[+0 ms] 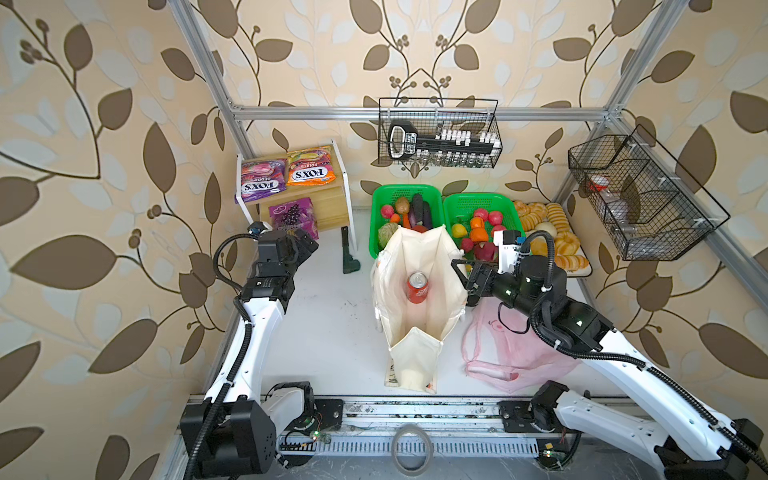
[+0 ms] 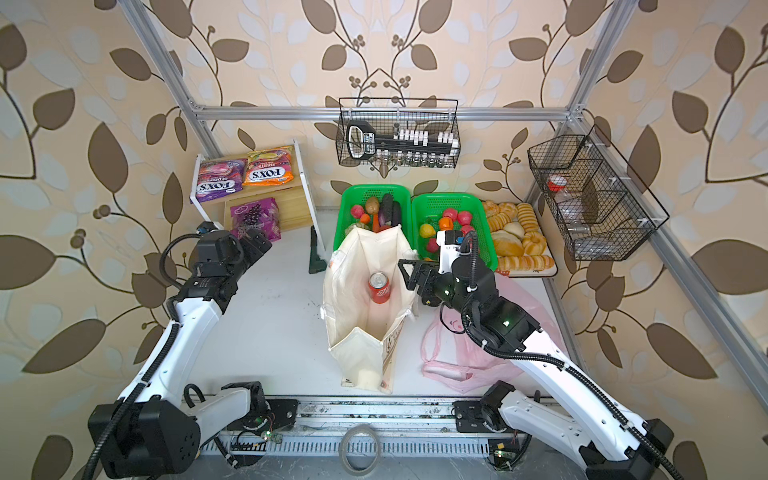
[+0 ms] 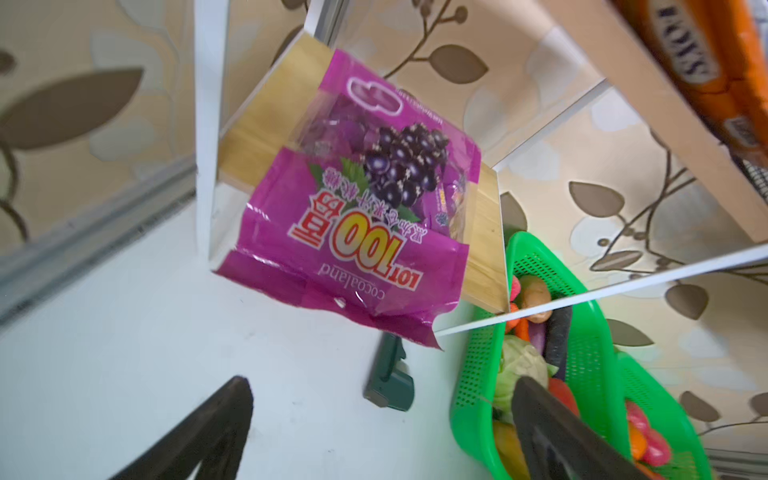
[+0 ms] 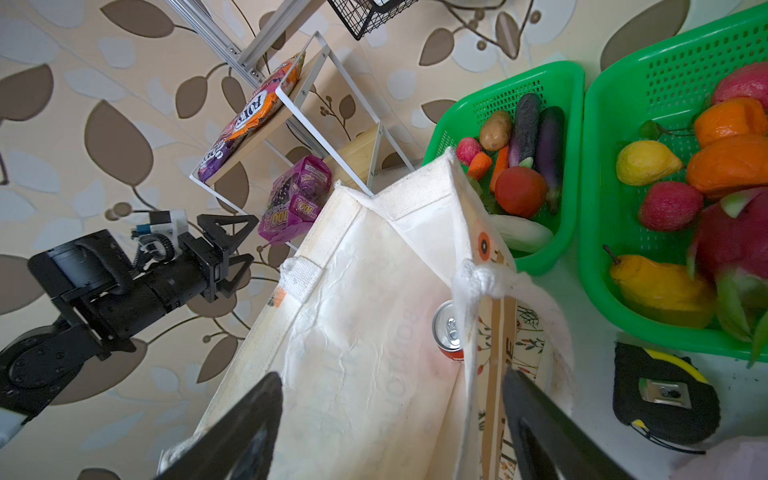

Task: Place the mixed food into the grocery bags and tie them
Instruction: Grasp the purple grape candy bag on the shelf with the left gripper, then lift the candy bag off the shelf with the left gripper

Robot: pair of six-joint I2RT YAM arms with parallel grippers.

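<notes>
Left gripper: spread wide and holding nothing, just in front of the purple "100" packet.
Purple "100" packet: it lies on the low shelf of the little rack at the far left corner of the bench. One end pokes out over the shelf's edge.
Right gripper: spread, with one finger inside the cream tote and one outside. I think it is not pinching the wall.
Cream tote: it stands in the middle of the bench, mouth open, with the red drink can inside.
Other food: the orange FOX'S packet is on the top shelf. The potato, cabbage and red vegetable are in a green basket by the far edge.
Pink bag: flat near the right edge, under the right arm.
Slip: the packet looks shiny, so a pinch on its thin end could let it drop.
Bump: the gripper could hit the rack's white bars or shove the packet deeper.
Tip: the tote is tall and soft, so a tug could knock it over.
Drag: the right arm could pull the pink bag along.
</notes>
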